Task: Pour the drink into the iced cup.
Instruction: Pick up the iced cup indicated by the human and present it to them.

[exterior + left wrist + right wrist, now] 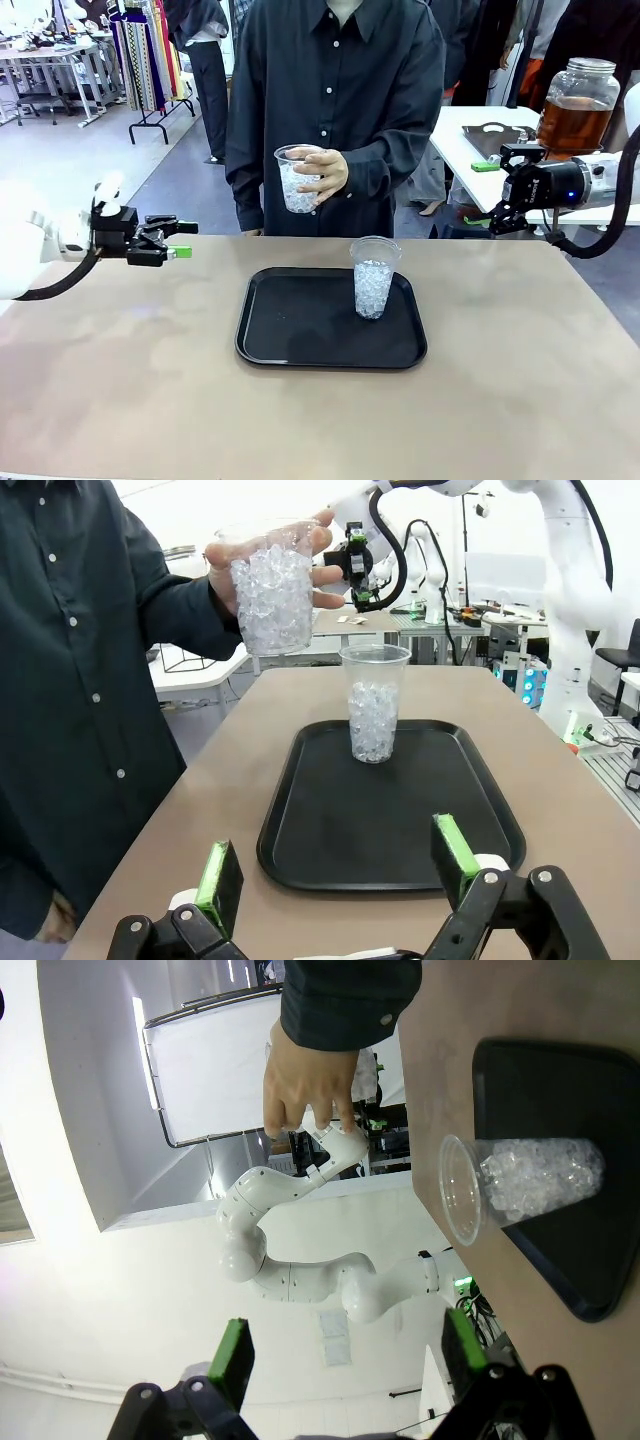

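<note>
Open left hand (182, 240) held level at left, open right hand (504, 188) raised higher at right

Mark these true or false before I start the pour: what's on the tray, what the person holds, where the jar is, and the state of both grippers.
1. A cup of ice stands on the tray. True.
2. The person's hand holds a second cup of ice. True.
3. The left gripper holds the jar. False: it is open and empty; the jar stands farther back, beyond the right arm.
4. The right gripper is shut. False: it is open and empty.
5. The cup on the tray has brown drink in it. False: only ice shows.
</note>
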You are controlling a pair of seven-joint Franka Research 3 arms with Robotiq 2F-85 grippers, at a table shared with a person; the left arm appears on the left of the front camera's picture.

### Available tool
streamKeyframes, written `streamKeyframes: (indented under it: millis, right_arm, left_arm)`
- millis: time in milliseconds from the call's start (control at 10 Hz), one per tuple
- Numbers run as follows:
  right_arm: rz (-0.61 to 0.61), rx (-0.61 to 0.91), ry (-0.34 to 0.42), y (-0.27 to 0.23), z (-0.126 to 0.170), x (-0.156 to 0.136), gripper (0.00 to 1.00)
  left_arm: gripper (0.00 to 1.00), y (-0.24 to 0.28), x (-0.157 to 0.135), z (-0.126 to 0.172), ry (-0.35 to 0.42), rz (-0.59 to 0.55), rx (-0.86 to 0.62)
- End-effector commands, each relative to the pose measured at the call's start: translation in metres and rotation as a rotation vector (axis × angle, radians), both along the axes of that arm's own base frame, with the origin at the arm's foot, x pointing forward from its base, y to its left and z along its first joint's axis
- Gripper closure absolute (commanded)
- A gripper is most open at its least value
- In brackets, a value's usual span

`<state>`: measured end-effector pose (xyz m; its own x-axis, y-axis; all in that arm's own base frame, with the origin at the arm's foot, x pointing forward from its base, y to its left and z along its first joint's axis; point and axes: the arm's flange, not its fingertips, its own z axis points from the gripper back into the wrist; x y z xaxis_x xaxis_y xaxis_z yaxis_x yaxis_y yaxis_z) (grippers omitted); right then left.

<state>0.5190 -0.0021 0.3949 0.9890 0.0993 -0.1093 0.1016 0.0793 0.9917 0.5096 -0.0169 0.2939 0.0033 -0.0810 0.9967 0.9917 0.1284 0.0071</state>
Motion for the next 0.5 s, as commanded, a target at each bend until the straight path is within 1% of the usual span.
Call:
streamKeyframes:
  millis: [0,400]
  right_arm:
    - [-0.003,0.001,-0.007,-0.0001,0.0010,-0.0011,0.00]
    - [-0.003,0.001,-0.007,-0.0001,0.0010,-0.0011,0.00]
  left_arm:
    - [0.00,-0.0011,0.0004,0.0020,0.003,-0.001,-0.006]
    - [0.00,-0.0011,0.0004,0.0020,0.003,-0.001,-0.006]
